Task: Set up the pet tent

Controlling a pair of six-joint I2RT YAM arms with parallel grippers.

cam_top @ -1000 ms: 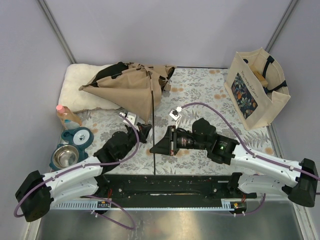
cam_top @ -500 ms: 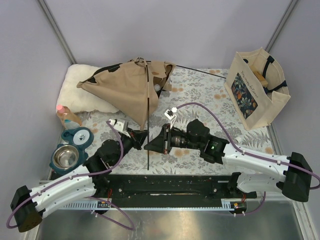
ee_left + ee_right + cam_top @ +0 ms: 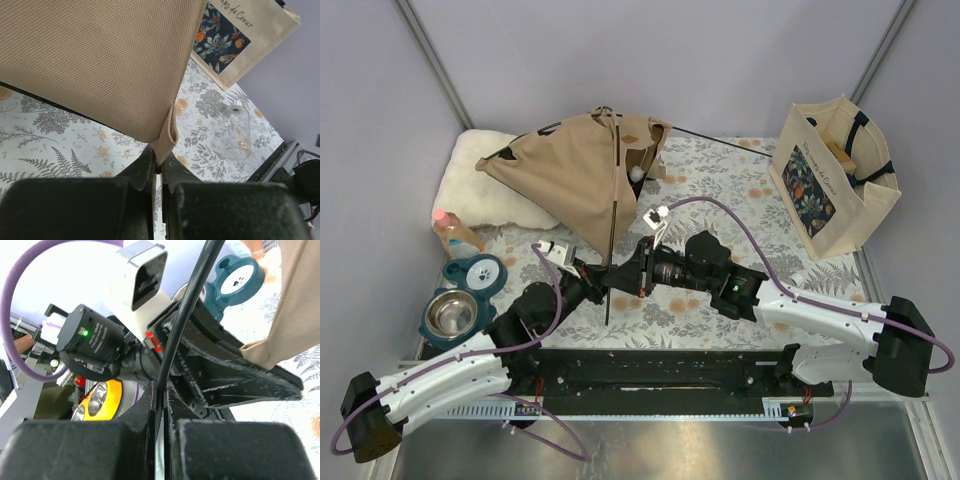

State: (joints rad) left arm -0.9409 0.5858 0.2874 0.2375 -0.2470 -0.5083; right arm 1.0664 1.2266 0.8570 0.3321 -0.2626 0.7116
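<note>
The pet tent [image 3: 570, 170] is a tan canvas heap at the back left, partly raised, with a white pom-pom [image 3: 637, 172] hanging at its doorway. A thin black pole [image 3: 611, 240] runs from its peak down toward me. My left gripper [image 3: 601, 274] is shut on a tan webbing loop [image 3: 165, 142] at the canvas corner [image 3: 100, 60]. My right gripper [image 3: 617, 280] meets it from the right, shut on the black pole [image 3: 187, 315], which passes between its fingers [image 3: 150, 405]. The left arm's fingers [image 3: 235, 375] show just behind that pole.
A white fluffy cushion [image 3: 470, 170] lies under the tent's left side. A beige floral tote bag [image 3: 835, 175] stands at the back right. A bottle [image 3: 455, 232], a teal paw-print lid [image 3: 480, 272] and a steel bowl [image 3: 450, 312] sit at the left edge. A second pole [image 3: 720, 141] sticks out rightward.
The right gripper has carried the pole left until it meets the left gripper. The canvas has been pulled up and spread wider, and the pole now leans more.
</note>
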